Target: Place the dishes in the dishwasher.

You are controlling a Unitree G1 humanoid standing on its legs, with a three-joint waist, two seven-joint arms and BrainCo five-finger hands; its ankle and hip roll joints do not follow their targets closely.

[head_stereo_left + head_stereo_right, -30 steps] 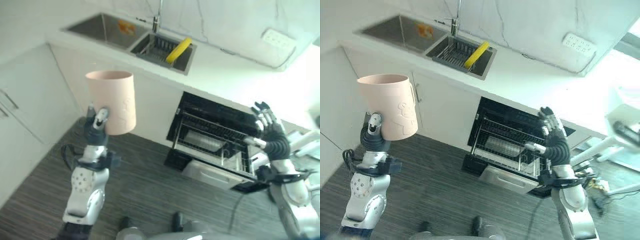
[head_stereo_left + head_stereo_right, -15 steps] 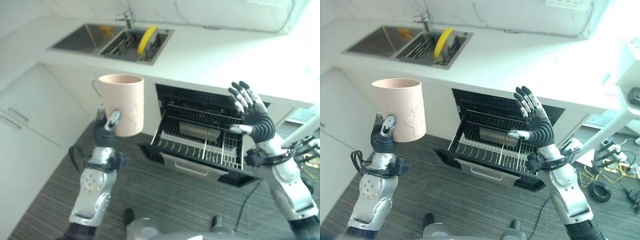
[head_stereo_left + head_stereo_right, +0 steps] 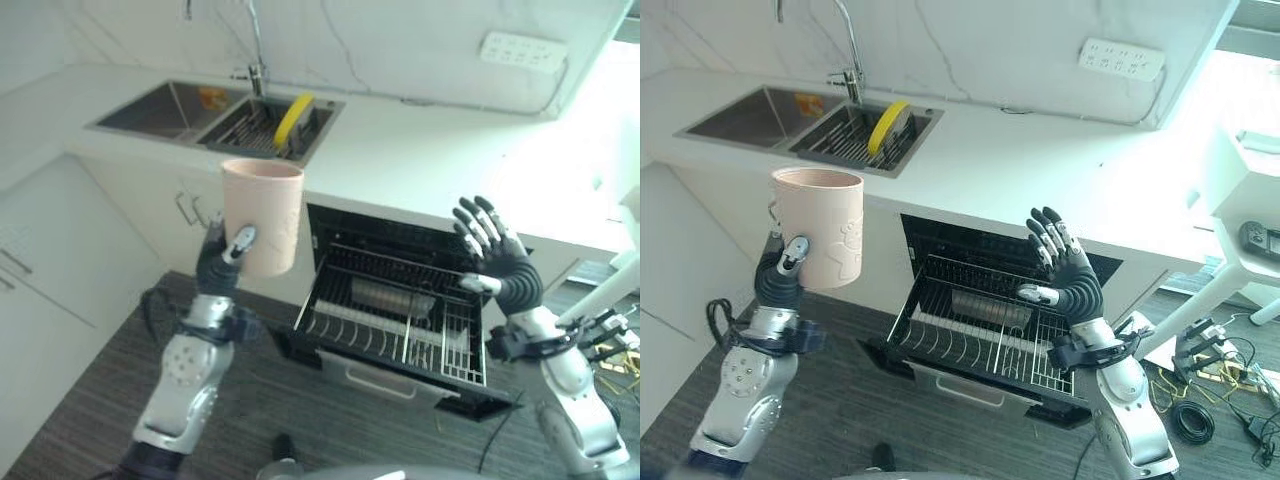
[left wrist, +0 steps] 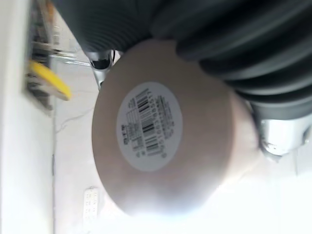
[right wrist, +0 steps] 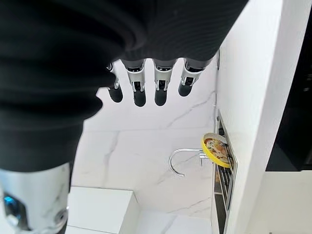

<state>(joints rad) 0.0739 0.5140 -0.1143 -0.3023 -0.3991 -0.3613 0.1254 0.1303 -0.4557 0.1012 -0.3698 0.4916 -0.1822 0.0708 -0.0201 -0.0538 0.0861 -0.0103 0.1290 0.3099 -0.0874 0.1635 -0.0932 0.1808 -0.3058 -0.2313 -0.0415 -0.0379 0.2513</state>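
Note:
A tall pink cup (image 3: 262, 215) stands upright in my left hand (image 3: 222, 262), which is shut round its lower part and holds it raised in front of the counter, left of the open dishwasher (image 3: 400, 330). The left wrist view shows the cup's round base (image 4: 161, 141) with a barcode label. The wire rack (image 3: 980, 335) is pulled out over the lowered door, with a metal piece lying in it. My right hand (image 3: 1068, 270) is raised above the rack's right side, open with fingers (image 5: 139, 90) spread and nothing in it. A yellow plate (image 3: 293, 117) stands on edge in the sink's dish rack.
A double sink (image 3: 165, 105) with a tall faucet (image 3: 852, 75) sits in the white counter (image 3: 430, 150). White cabinets (image 3: 60, 240) run along the left. A socket strip (image 3: 1122, 58) is on the wall. Cables and small items (image 3: 1210, 390) lie on the floor at the right.
The camera has shifted, so the counter and dishwasher sit differently in the picture. The cup stays upright in my left hand, slightly nearer the dishwasher. My right hand stays open.

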